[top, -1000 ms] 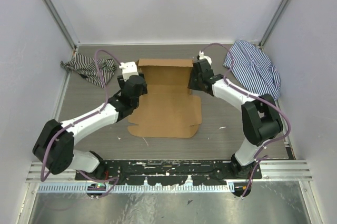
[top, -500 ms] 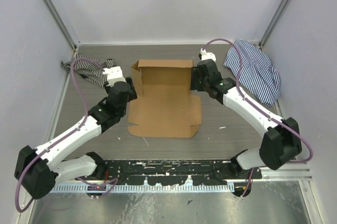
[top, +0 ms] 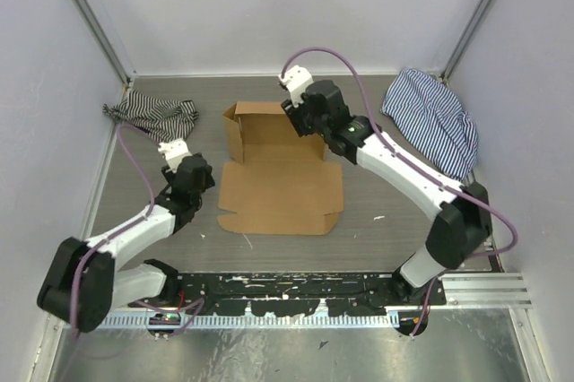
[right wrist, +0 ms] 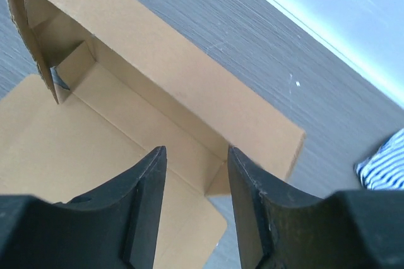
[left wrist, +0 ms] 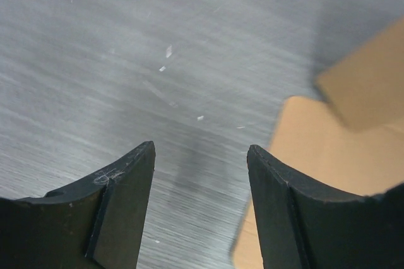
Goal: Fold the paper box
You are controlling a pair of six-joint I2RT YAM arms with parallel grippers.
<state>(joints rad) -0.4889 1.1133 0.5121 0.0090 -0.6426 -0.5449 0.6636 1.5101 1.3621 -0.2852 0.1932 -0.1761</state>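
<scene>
Top external view: on the table (top: pixel 386 212), the paper box (top: pixel 282 189) lies at the middle, its far walls raised and its near flap flat. The right gripper (right wrist: pixel 197 155) hovers over the far wall with its fingers apart and empty. The left gripper (left wrist: pixel 201 152) gapes empty beside the box's left edge.

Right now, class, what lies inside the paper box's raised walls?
Only the bare cardboard floor of the paper box shows, nothing resting on it. The right end effector, open above it, covers part of the floor's right side.

You have soft, even light from above in the top view, and the shadows are weak. In the left wrist view the paper box (left wrist: pixel 315 149) is out of focus. The right wrist view is sharp, but the wall (right wrist: pixel 353 4) there glares pale.
</scene>
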